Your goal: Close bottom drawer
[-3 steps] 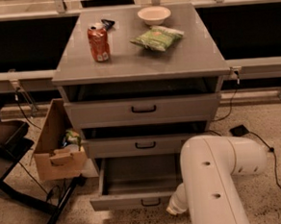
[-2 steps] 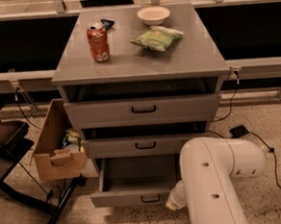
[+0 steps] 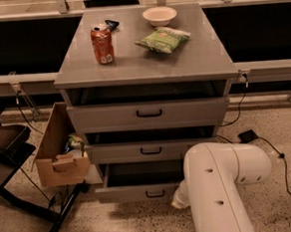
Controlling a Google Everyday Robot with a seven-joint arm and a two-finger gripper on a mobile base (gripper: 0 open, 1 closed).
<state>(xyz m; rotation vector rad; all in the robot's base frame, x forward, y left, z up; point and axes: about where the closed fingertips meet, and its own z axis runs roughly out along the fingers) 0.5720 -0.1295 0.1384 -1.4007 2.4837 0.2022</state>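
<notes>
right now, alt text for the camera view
Grey cabinet with its bottom drawer pulled out; a white arm reaches down to the drawer's right front, its gripper mostly hidden behind it. On top: can, bowl, green bag.

The white arm [image 3: 219,202] rose from the bottom edge of the view, just right of the end effector [image 3: 178,201], to a rounded elbow [image 3: 249,163] above and right of it. The end effector sat low at the thick link's left side, pointing down and left, mostly hidden behind that link.
</notes>
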